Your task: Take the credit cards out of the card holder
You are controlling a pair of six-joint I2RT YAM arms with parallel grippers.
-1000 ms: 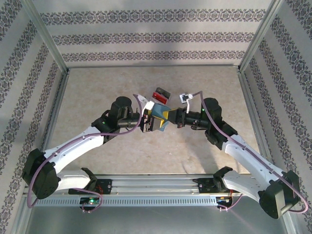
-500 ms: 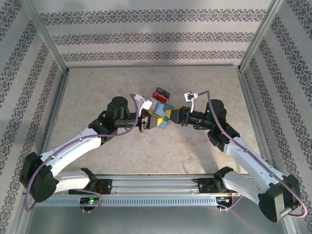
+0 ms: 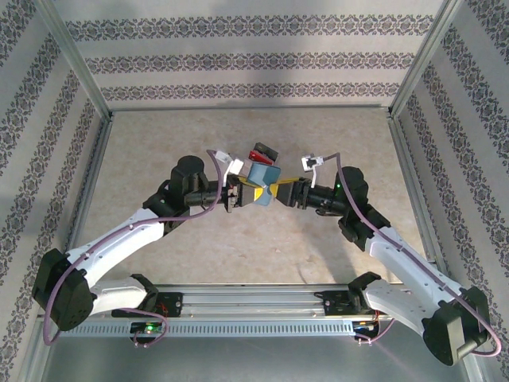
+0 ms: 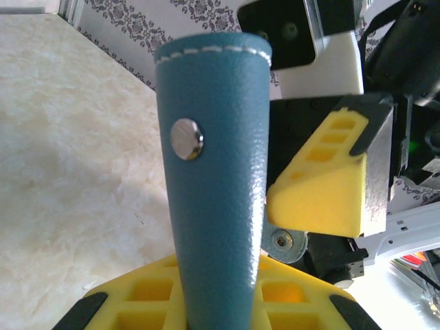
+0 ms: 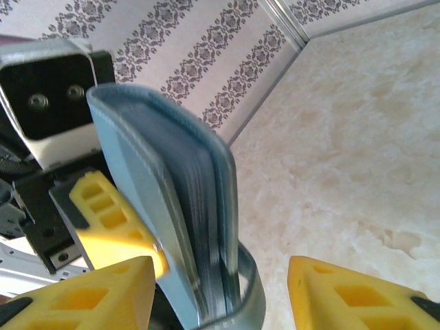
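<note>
Card holder (image 3: pixel 261 176), teal-blue with white stitching along its top edge and a round metal snap stud (image 4: pixel 186 139) on its face, hangs clear of the counter (image 3: pixel 151 143) at the middle of the top view, between the two hands. The left hand (image 3: pixel 238 194) is clamped on its lower end: in the left wrist view it rises upright from between that hand's yellow pads (image 4: pixel 127 295) at the bottom of the frame. The right hand (image 3: pixel 280 191) faces it from the right with its fingers (image 5: pixel 89 295) spread wide, a clear gap showing on the holder's right side (thin stacked edges (image 5: pixel 206 234) show inside the fold, cards or pockets I cannot tell). Both arms reach in from the bottom corners, elbows outward. A small red and dark object (image 3: pixel 262 153) lies on the counter just above the holder, any print on it too small to read.
</note>
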